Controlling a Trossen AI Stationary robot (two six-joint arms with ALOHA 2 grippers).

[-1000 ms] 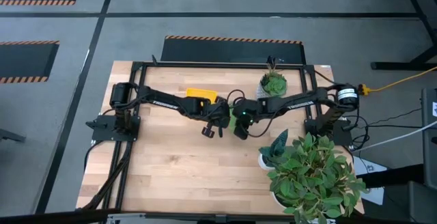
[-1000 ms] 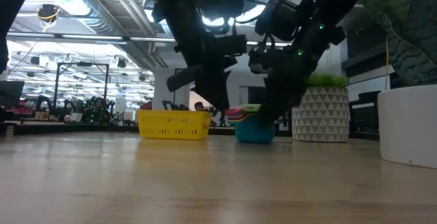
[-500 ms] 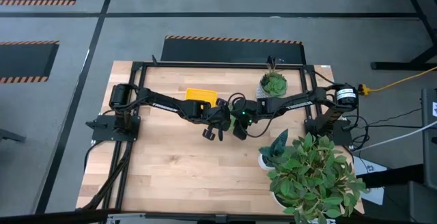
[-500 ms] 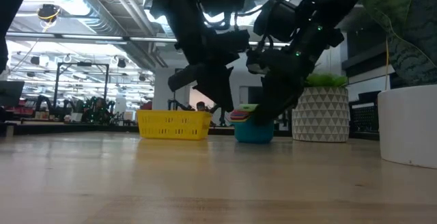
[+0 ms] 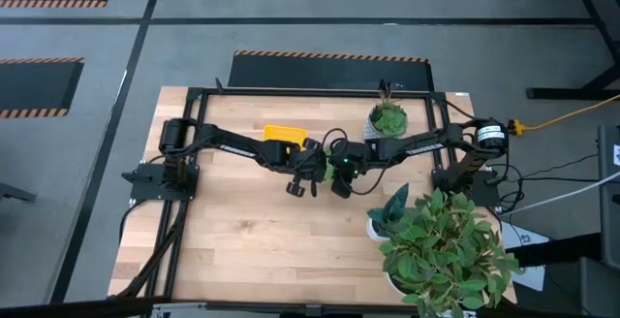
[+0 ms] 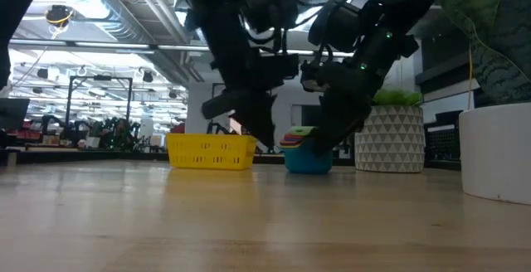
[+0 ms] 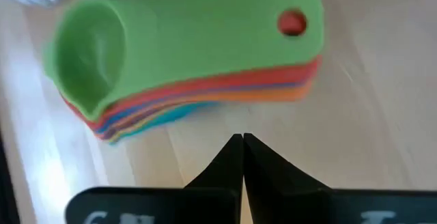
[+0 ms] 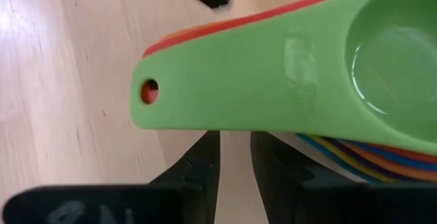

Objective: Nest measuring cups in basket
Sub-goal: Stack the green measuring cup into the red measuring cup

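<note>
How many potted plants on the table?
3. White patterned pot with a small green plant sits at the far edge, right of the yellow basket. Two white pots stand under foliage, front-right corner; more may be hidden.

Even, bright overhead light is seen from above, with faint shadows. In the low view, glare from ceiling lights (image 6: 83, 11) at 11 o'clock leaves the arms silhouetted. The green cup (image 7: 171, 46) is blurred in the wrist views.
</note>
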